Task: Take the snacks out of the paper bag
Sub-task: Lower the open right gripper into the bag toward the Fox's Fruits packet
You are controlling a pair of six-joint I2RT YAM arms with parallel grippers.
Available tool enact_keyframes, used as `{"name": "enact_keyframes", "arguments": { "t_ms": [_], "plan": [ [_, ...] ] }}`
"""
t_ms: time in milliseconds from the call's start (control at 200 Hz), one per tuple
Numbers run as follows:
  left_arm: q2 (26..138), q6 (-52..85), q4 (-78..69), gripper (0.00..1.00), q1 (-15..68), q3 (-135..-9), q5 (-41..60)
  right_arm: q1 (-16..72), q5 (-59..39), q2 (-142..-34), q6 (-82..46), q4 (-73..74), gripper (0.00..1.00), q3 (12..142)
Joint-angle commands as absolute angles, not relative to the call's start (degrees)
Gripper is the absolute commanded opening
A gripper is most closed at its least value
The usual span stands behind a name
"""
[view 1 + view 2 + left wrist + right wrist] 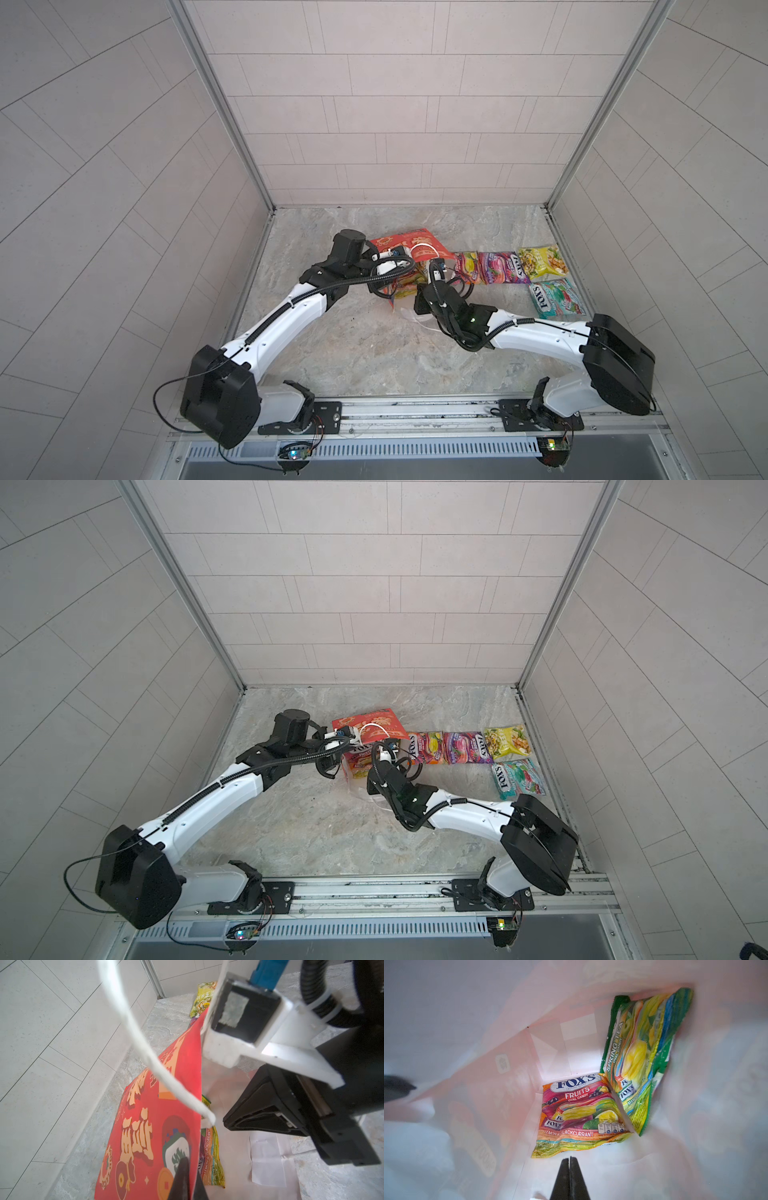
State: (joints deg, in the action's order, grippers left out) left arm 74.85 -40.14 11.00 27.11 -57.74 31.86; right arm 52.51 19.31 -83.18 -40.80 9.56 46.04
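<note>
R1: Grey marbled tabletop (353, 353), tiled walls (395, 124). Bag?

R2: paper bag (409, 243) sits centre, toward the far side, tipped over with its mouth toward near. left claw (186, 1169) pinches the red wall at the rim. White cord handle (135, 1032) loops loose.

R1: Right side?

R2: right claw (569, 1160) is inside the bag mouth, tips pressed together, holding nothing, just short of the Fruits packet (581, 1113). Spring Tea packet (643, 1057) leans on the inner wall, touching the Fruits one.

R1: Any snacks outside?

R2: Four, right of the bag. A row: multicolour packet (467, 268), purple packet (500, 268), yellow-green packet (542, 262). teal packet (557, 298) lies just nearer than the yellow-green.
</note>
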Motion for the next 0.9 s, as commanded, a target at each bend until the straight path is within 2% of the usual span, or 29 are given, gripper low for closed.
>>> {"name": "enact_keyframes", "arguments": {
  "t_ms": [0, 896],
  "plan": [
    [75.06, -40.73, 11.07, 0.00, 26.82, -59.27, 32.61, 52.91, 19.69, -80.54, -40.51, 7.49, 0.02, 44.88],
    [75.32, -40.70, 11.15, 0.00, 26.87, -59.41, 32.52, 53.27, 18.92, -70.23, -35.18, 4.37, 0.00, 41.90]
  ]
}}
